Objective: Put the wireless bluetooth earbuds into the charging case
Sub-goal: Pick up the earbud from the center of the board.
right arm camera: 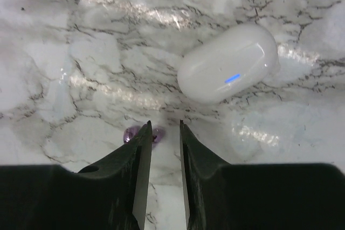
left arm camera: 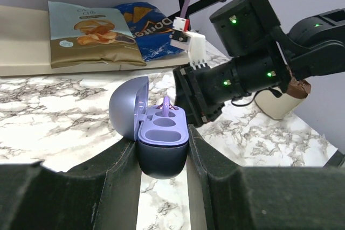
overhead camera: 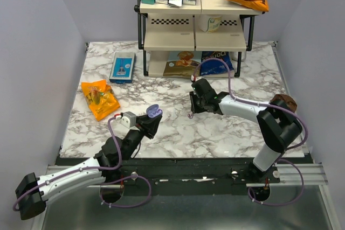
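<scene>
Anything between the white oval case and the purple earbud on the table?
Nothing, just bare marble tabletop between the white oval case and the earbud, as the right wrist view shows.

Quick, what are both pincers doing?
Left pincer: shut on the charging case.
Right pincer: slightly open, holding nothing, an earbud by its tips.
</scene>
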Robot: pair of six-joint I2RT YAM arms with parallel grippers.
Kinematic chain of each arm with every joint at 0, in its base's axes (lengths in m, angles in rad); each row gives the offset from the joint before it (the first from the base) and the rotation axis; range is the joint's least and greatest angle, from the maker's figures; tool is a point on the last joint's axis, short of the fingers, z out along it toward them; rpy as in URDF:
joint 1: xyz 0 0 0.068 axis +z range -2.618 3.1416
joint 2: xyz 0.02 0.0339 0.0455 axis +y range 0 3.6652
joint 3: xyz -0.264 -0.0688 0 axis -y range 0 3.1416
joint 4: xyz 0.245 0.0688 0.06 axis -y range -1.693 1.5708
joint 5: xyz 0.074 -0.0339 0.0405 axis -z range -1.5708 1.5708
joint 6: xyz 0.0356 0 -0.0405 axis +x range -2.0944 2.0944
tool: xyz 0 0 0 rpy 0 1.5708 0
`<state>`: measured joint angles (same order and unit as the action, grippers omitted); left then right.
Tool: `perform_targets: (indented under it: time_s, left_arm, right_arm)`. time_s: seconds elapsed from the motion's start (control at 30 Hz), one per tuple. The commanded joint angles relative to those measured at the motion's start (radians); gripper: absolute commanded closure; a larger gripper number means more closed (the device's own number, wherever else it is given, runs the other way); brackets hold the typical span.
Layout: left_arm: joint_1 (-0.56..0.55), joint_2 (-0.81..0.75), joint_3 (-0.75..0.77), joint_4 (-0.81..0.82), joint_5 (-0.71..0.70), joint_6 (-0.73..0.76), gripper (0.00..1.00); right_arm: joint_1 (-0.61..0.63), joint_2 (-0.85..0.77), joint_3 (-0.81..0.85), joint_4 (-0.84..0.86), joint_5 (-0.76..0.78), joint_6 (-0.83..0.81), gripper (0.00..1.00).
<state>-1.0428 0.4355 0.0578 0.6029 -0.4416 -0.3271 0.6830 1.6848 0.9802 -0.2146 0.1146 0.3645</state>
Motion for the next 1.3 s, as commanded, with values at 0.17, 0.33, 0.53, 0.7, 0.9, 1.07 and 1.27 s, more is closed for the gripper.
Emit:
perform_targets:
  time_s: [0.17, 0.33, 0.53, 0.7, 0.9, 1.07, 1.27]
  left_arm:
    - [-0.005, -0.038, -0.021, -0.012, -0.016, -0.013, 1.0]
    - [-0.006, -0.026, -0.021, -0.002, -0.014, -0.013, 1.0]
    - [-0.005, -0.017, -0.026, 0.009, -0.008, -0.021, 1.0]
    - [-0.005, -0.011, -0.027, 0.015, -0.003, -0.03, 1.0]
    - [-0.006, -0.004, -0.024, 0.018, 0.003, -0.036, 1.0]
    - [-0.006, -0.012, -0.024, 0.012, 0.004, -0.038, 1.0]
    - [-0.008, -0.026, -0.024, -0.006, -0.003, -0.035, 1.0]
  right_arm:
    - [-0.008, 0.092, 0.04, 0.011, 0.02, -0.012, 0.67]
    - [-0.008, 0.069, -0.009, 0.014, 0.007, -0.006, 0.7]
    - [-0.003, 0.004, -0.093, 0.034, -0.044, 0.013, 0.71]
    - [0.018, -0.03, -0.144, 0.046, -0.075, 0.021, 0.71]
    - [0.047, -0.054, -0.166, 0.067, -0.107, 0.007, 0.71]
    - [0.05, -0.091, -0.166, 0.055, -0.119, -0.024, 0.65]
    - [0.05, -0.215, -0.17, 0.038, -0.021, -0.048, 0.61]
